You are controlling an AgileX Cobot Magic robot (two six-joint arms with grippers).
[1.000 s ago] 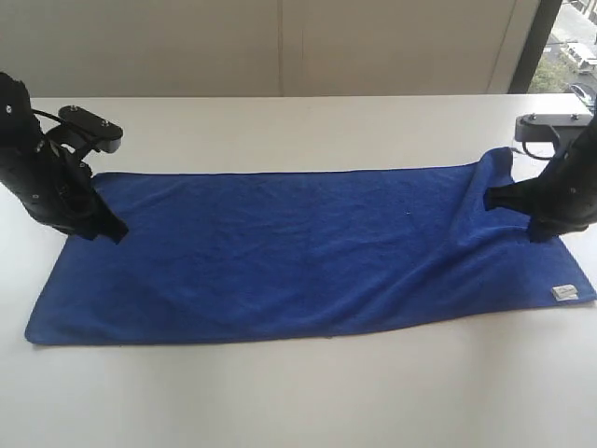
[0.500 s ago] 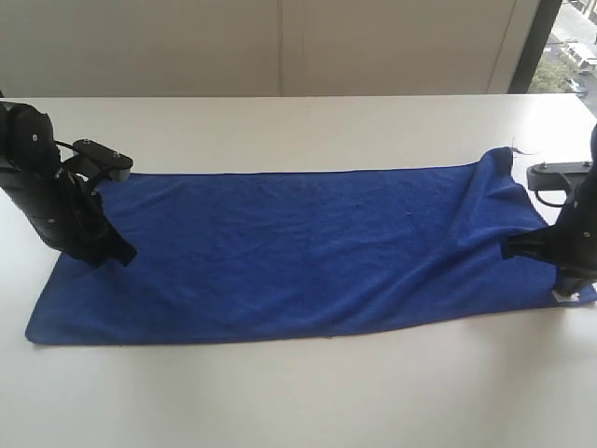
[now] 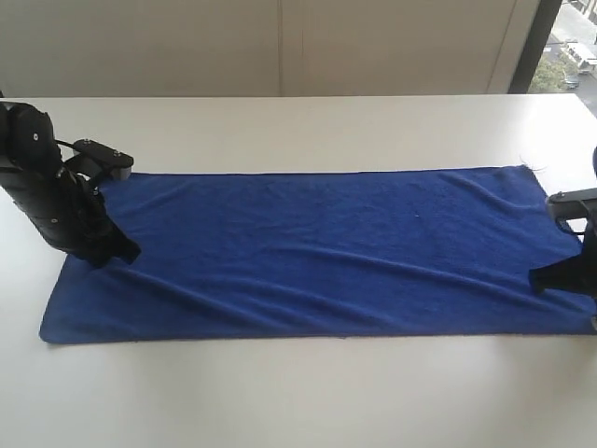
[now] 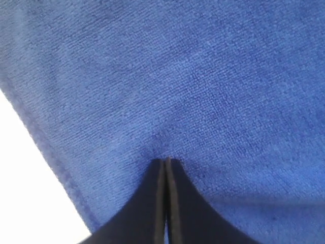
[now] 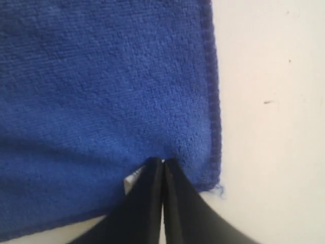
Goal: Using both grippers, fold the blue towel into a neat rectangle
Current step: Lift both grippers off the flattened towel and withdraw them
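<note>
Blue towel [image 3: 317, 252] flat; left hand [image 4: 166, 161], right hand [image 5: 162, 161] closed, seemingly pinching its ends.

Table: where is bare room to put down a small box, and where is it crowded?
Free: the wide strip of table between the towel and the wall, and the near strip between the towel and the camera. Crowded: both short ends, where the left gripper and right gripper pinch the towel.

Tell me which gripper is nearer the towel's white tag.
Right. The right gripper is shut on the blue towel at the corner, just beside the white tag. The left gripper grips the towel's opposite end, far from the tag.
</note>
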